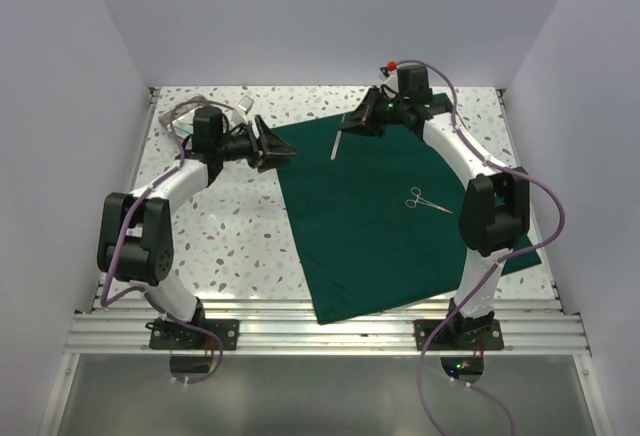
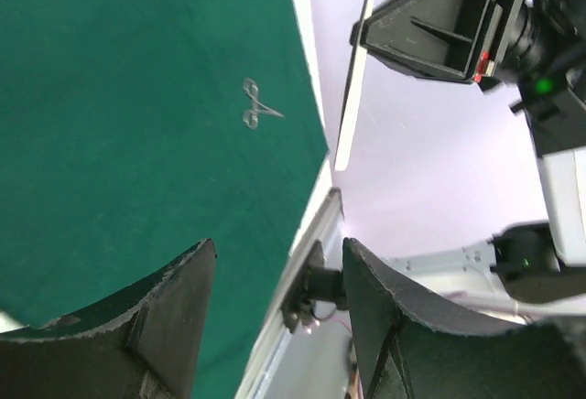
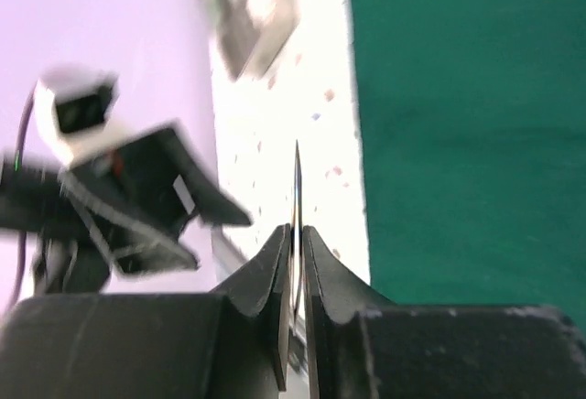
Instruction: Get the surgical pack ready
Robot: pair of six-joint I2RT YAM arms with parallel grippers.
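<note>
The surgical pack, a dark green drape, lies spread flat over the middle and right of the table. It also shows in the left wrist view and the right wrist view. Small steel forceps rest on it. My right gripper hovers over the drape's far edge, shut on a thin metal strip that hangs edge-on from its jaws. My left gripper is by the drape's far left corner, open with nothing between its fingers.
A steel tray with white gauze beside it sits at the far left corner, blurred in the right wrist view. White walls enclose the speckled table. An aluminium rail runs along the near edge.
</note>
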